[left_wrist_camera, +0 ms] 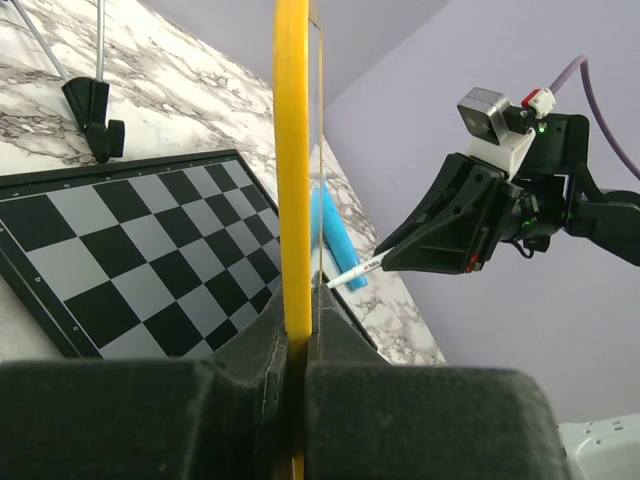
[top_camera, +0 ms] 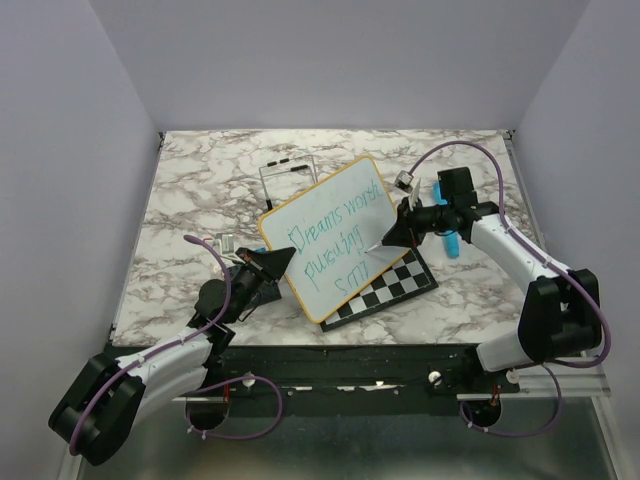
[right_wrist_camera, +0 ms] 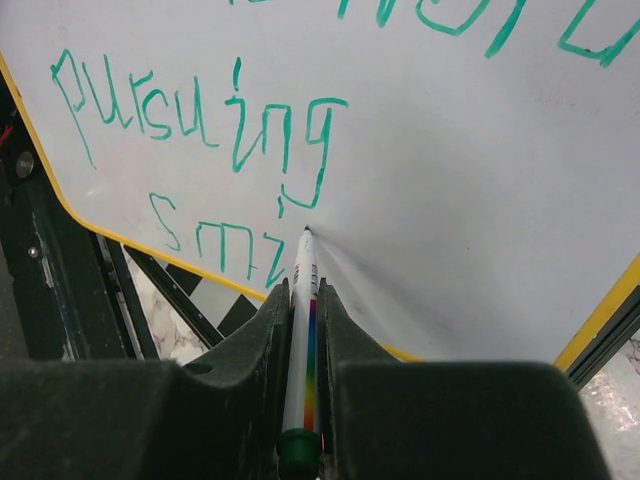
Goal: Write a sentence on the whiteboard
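Observation:
The whiteboard [top_camera: 335, 235], white with a yellow frame, stands tilted over the chessboard [top_camera: 395, 285]. My left gripper [top_camera: 268, 262] is shut on its yellow edge [left_wrist_camera: 291, 180]. Teal writing [top_camera: 335, 245] reads "Dreams worth pursuing" with "smi" begun on the third line [right_wrist_camera: 215, 240]. My right gripper [top_camera: 392, 238] is shut on a white marker [right_wrist_camera: 302, 330] with a rainbow stripe. The marker tip touches the board just right of "smi". The right gripper and marker also show in the left wrist view [left_wrist_camera: 380, 262].
A blue object [top_camera: 448, 222] lies behind the right gripper, also in the left wrist view [left_wrist_camera: 335, 235]. A wire stand [top_camera: 285, 178] is behind the whiteboard, its black foot in the left wrist view [left_wrist_camera: 95, 115]. Marble table [top_camera: 200, 190] around.

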Controlling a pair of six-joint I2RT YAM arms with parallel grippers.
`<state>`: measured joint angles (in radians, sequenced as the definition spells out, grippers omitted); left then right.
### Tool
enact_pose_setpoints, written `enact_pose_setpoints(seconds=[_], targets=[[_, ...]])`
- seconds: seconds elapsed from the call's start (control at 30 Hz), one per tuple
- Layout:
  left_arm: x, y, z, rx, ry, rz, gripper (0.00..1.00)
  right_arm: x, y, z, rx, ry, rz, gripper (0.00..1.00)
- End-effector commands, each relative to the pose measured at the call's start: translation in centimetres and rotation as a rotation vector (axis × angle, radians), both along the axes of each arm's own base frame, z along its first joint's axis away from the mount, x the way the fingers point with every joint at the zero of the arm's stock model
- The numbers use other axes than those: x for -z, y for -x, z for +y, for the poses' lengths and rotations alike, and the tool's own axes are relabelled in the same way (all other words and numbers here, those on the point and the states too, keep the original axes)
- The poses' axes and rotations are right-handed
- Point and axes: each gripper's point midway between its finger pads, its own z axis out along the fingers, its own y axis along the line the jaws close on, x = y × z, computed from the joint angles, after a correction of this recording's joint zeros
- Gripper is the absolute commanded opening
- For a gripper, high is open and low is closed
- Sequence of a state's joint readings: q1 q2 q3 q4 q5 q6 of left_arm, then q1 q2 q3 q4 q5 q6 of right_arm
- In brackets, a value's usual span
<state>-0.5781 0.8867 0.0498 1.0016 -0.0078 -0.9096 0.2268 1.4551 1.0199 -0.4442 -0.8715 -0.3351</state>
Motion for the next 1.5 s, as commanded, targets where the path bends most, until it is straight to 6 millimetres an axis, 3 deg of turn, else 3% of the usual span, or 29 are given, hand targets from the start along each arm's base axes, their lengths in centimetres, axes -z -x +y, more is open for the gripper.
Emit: enact_pose_setpoints(seconds=[0.0, 0.5, 0.77, 0.9, 1.2, 1.47], targets=[[-1.9, 0.5, 0.1, 0.006, 0.032, -0.081, 0.0, 1.7, 0.7, -0.7, -0.007, 0.042, 0.033, 0.01], [-1.9, 0.5, 0.1, 0.006, 0.034, -0.082, 0.0, 4.1, 3.4, -1.7, -0.053, 0.102, 0.117, 0.01], [-1.9, 0.5, 0.1, 0.007, 0.036, -0.082, 0.0, 4.8, 3.4, -2.2, -0.038, 0.138, 0.131, 0.01], [-1.9, 0.5, 0.2, 0.006, 0.037, -0.085, 0.0, 4.1, 2.8, -2.3, -0.02, 0.14, 0.098, 0.01], [-1.8, 0.6, 0.2, 0.006, 0.035, -0.083, 0.0, 0.7, 0.9, -2.4, 0.017, 0.057, 0.032, 0.01], [-1.8, 0.6, 0.2, 0.006, 0.033, -0.082, 0.0, 0.0, 0.4, -2.2, 0.026, 0.014, 0.019, 0.01]])
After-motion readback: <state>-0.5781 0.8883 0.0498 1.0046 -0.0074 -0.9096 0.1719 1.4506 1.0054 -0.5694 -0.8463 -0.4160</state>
